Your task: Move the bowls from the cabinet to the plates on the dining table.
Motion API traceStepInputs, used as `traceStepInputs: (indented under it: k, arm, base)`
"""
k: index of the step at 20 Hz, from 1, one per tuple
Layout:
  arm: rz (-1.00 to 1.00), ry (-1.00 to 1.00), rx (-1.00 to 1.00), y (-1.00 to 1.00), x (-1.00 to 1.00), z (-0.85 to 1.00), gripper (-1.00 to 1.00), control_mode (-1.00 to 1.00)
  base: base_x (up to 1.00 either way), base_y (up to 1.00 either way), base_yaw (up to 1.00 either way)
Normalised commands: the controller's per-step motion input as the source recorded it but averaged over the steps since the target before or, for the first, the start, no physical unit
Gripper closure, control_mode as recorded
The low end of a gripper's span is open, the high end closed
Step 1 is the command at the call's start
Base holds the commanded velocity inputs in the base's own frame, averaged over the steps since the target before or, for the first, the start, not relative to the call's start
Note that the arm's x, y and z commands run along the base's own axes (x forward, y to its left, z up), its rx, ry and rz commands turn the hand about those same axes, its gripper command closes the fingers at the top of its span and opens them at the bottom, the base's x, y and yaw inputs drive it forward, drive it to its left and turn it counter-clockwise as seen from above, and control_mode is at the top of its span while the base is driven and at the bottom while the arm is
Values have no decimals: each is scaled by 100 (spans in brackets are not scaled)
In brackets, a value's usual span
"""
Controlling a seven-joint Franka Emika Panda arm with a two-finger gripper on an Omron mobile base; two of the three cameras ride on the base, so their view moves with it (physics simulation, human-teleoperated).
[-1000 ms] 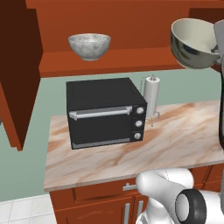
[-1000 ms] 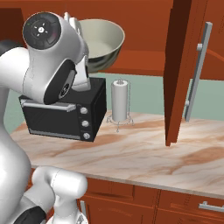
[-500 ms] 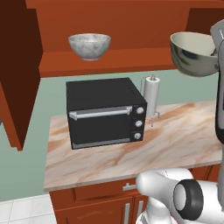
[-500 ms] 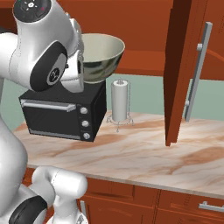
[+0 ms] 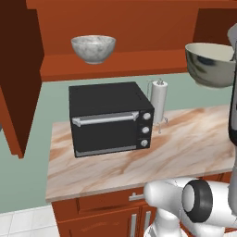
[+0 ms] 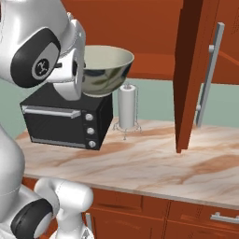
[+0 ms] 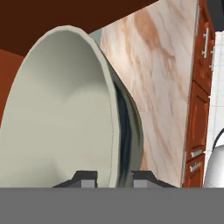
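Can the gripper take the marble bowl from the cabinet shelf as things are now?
Probably not yet: the gripper is shut on the cream bowl's rim. The marble bowl sits unobstructed on the open cabinet shelf.

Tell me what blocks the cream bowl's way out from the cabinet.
Nothing visible does. The gripper clamps the rim of the cream bowl, held in open air above the oven and paper towel roll, left of the open cabinet door.

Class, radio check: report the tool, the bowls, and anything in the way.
Tool shut on cream bowl's rim, bowl aloft above the counter. Marble bowl on the cabinet shelf. Black oven, paper towel holder and open cabinet door close by.
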Motion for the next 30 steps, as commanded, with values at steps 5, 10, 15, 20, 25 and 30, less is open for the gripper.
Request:
traceStepInputs:
  k: [5, 10, 15, 20, 25, 30]
  arm:
    - [0, 0, 0, 0, 0, 0, 100, 100]
    - [0, 0, 0, 0, 0, 0, 100, 100]
    - [0, 0, 0, 0, 0, 0, 100, 100]
    - [0, 0, 0, 0, 0, 0, 100, 100]
    - [0, 0, 0, 0, 0, 0, 100, 100]
    - [0, 0, 0, 0, 0, 0, 100, 100]
  base:
    - [-44, 2, -7]
    - [-56, 11, -6]
    - [-58, 15, -5]
    - [-55, 25, -3]
    - [-45, 42, -5]
    - [-39, 40, -7]
